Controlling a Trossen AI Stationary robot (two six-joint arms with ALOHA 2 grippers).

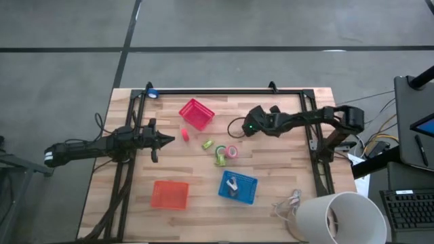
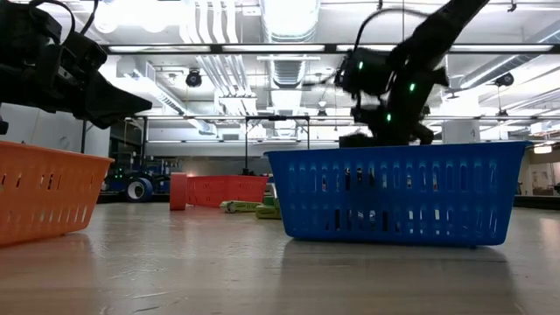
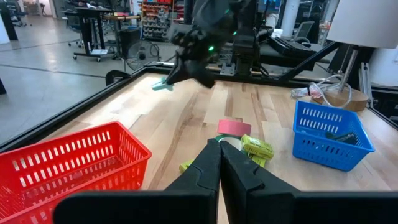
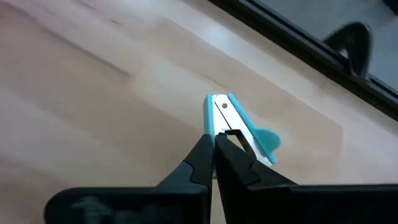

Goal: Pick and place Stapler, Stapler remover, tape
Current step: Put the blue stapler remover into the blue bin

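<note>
Right gripper (image 4: pixel 212 144) had its fingers pressed together on a small teal staple remover (image 4: pixel 239 127), pinching it at one end and holding it above the bare wood of the table (image 1: pixel 285 203), as the right wrist view showed; from the left wrist view the same teal piece hung from that arm's tip near the table's far rim. Left gripper (image 1: pixel 167 139) was pressed together on nothing and waited over the left side of the table, between the red basket (image 1: pixel 196 113) and the orange basket (image 1: pixel 169 194). Of the task's things, the pink tape roll (image 1: pixel 232 152) and the green tape roll (image 1: pixel 221 159) lay on the wood near the middle, just beside each other, with a yellow-green stapler (image 1: pixel 207 144) close by (its exact shape was hard to tell from above) and a small red object (image 1: pixel 184 134) near the red basket. The blue basket (image 1: pixel 238 187) already held something dark and silvery, though what it was could not be told. The orange basket looked empty from above, and so did the red one. Judged from this, the task was at an early-to-middle stage: one piece seemed placed, the staple remover was in the air and had not yet been dropped into any basket, and both tape rolls and the stapler were still to be picked up.
</note>
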